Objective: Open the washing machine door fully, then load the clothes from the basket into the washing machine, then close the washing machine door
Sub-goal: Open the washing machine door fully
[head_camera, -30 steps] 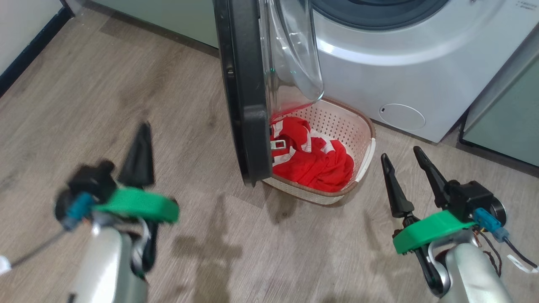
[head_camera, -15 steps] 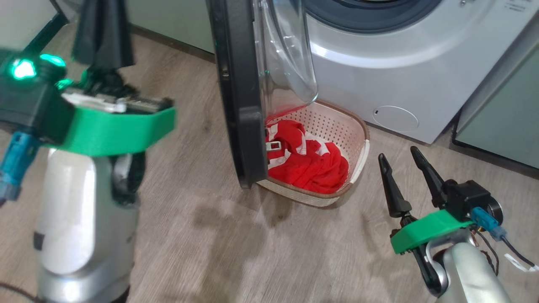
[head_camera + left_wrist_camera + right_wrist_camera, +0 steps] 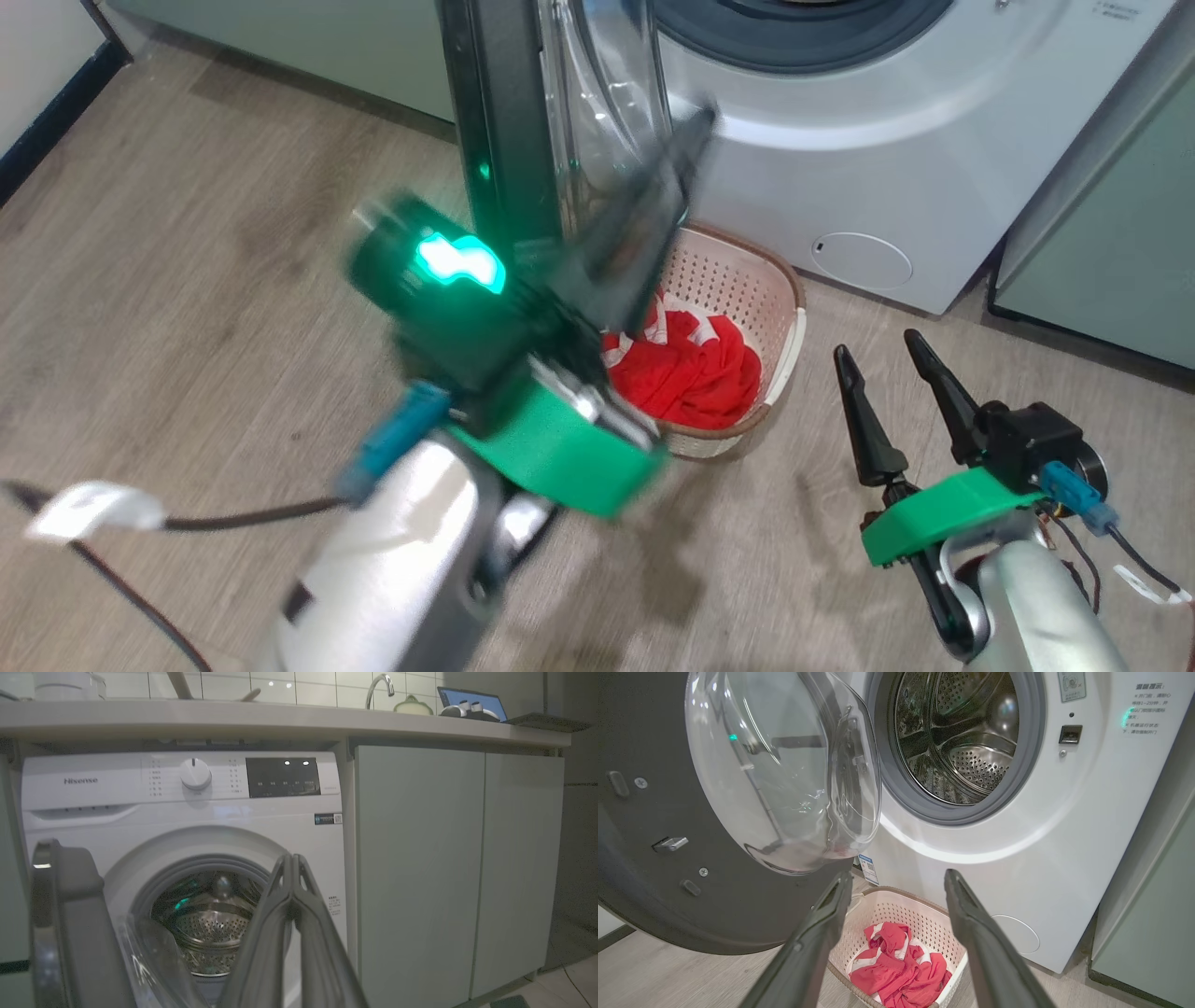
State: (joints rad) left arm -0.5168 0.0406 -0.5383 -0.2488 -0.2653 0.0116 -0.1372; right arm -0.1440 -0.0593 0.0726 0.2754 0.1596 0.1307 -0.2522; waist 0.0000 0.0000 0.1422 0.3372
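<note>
The washing machine (image 3: 896, 140) stands with its door (image 3: 509, 121) swung out edge-on toward me, the glass bowl (image 3: 784, 774) facing the steel drum (image 3: 966, 742). On the floor below it, the cream basket (image 3: 756, 280) holds red clothes (image 3: 691, 373) with white stripes. My left gripper (image 3: 686, 140) is shut and empty, raised and blurred in front of the door's glass, above the basket. In the left wrist view its fingers (image 3: 292, 891) press together, pointing at the drum (image 3: 210, 919). My right gripper (image 3: 882, 359) is open and empty, low beside the basket's right side.
Pale green cabinets (image 3: 458, 868) flank the machine on the right under a counter (image 3: 280, 718) with a tap. Wood-look floor (image 3: 187, 280) stretches left of the door. A cable (image 3: 187, 523) trails from my left arm.
My left arm has swung up from the lower left and across to the right, in front of the door. The camera has shifted slightly. The right gripper, the door and the basket have kept still.
</note>
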